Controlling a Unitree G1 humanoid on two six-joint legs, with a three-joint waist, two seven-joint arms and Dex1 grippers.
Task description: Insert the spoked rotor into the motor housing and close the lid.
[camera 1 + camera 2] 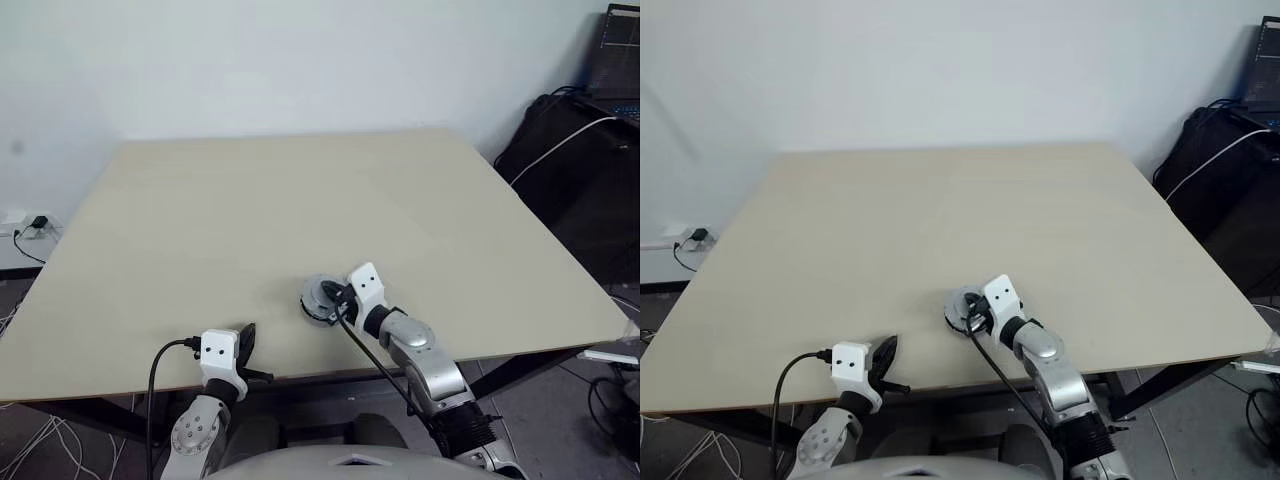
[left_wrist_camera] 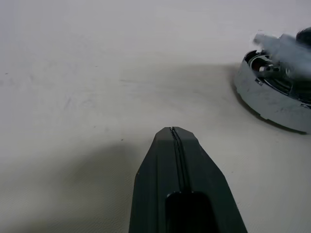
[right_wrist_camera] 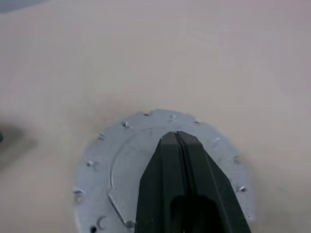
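Note the silver-grey metal lid (image 3: 160,170), a smooth round disc with small raised nubs around its rim and a faint inner outline. It lies face up on the round metal motor housing (image 2: 272,97), so the closing step appears done or nearly done. In the left wrist view the lid looks slightly lifted and blurred above the cup's rim, so you cannot be sure that it is fully seated. The spoked rotor is judged to be inside the housing, under the lid; you cannot confirm this.

The assembly stands on the pale beige wooden table (image 1: 300,200), near its front edge and a little right of the centre line. The housing shows a bright, shallow cylindrical wall with small notches, and a dark interior where the lid does not cover it.

The right gripper (image 3: 177,138) has its two black fingers pressed together with nothing between them. Its tip rests over the middle of the lid, as if pressing down; contact looks likely but is not certain. The left gripper (image 2: 174,133) is likewise closed and empty. It is held over bare table near the front edge, well to the left of the housing.

What is left, by this reading, is to press the lid flush and withdraw.
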